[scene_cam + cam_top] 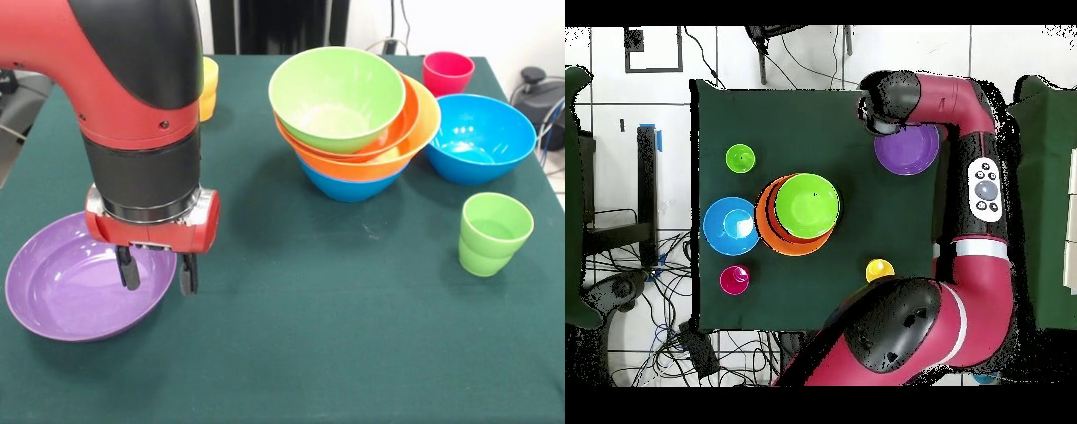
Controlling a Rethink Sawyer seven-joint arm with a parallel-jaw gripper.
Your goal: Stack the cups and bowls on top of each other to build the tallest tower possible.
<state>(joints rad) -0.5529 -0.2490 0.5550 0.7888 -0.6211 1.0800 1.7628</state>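
Observation:
My gripper [157, 272] is open, low at the right rim of the wide purple bowl [71, 287]; both fingers are higher than the rim, neither inside the bowl. The tower [353, 115] leans, with the lime green bowl [335, 95] on top, the orange-red and yellow-orange bowls under it, and a blue bowl [349, 187] lowest. A second blue bowl [481, 137] stands right of it. The red-pink cup [448, 72], the light green cup [494, 231] and the yellow cup [207, 87], half hidden by my arm, stand apart. No small blue bowl shows.
In the overhead view my arm covers the table's right edge and part of the purple bowl [910, 152]. The tower [800, 212] is mid-table, with the blue bowl [730, 225], green cup [740, 157] and pink cup [734, 279] left of it. The yellow cup [879, 269] is near the base.

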